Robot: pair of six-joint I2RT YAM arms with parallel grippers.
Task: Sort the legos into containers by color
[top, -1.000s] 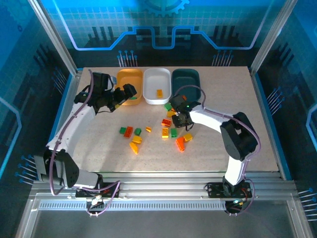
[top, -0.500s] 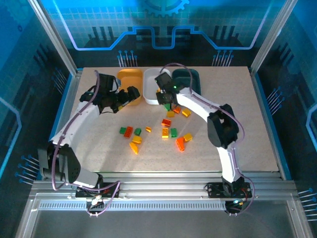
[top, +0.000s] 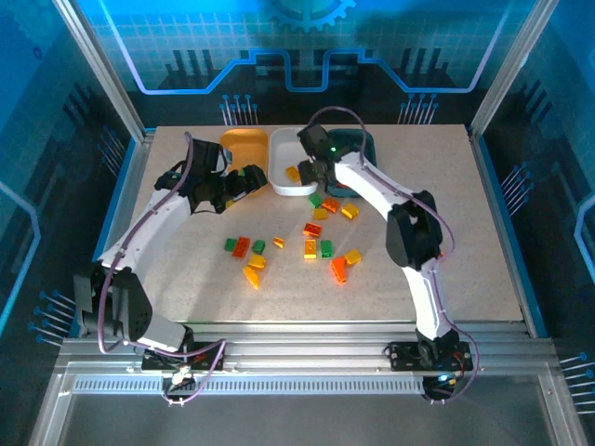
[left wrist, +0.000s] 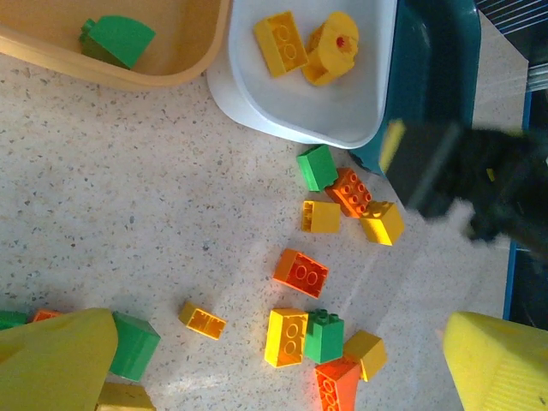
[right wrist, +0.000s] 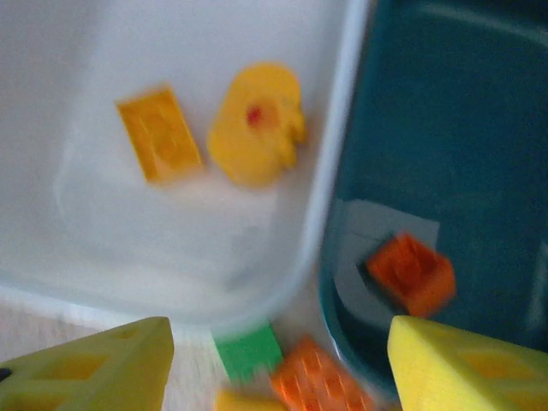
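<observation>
1. I am stretching my right arm (top: 372, 190) far out over the counter (top: 446, 186), bending at the elbow so that the forearm is slanting up and to the left toward the trays.
2. My right claw (right wrist: 278, 364) is hanging over the seam between the white tray (right wrist: 171, 248) and the teal tray (right wrist: 445, 111). Its yellow fingers (right wrist: 94, 368) are standing wide apart and gripping nothing.
3. Below it, a flat yellow brick (right wrist: 160, 134) and a rounded yellow piece (right wrist: 255, 122) are lying in the white tray, and an orange-red brick (right wrist: 413, 272) is lying in the teal tray.
4. I am curving my left arm (top: 153, 223) up the left side of the counter, with the wrist pointing right, just beside the orange tray (top: 244, 144).
5. My left claw (left wrist: 274, 368) is gaping wide and empty above the loose bricks (left wrist: 301, 272) scattered on the counter.
6. A green brick (left wrist: 116, 40) is sitting in the orange tray.
</observation>
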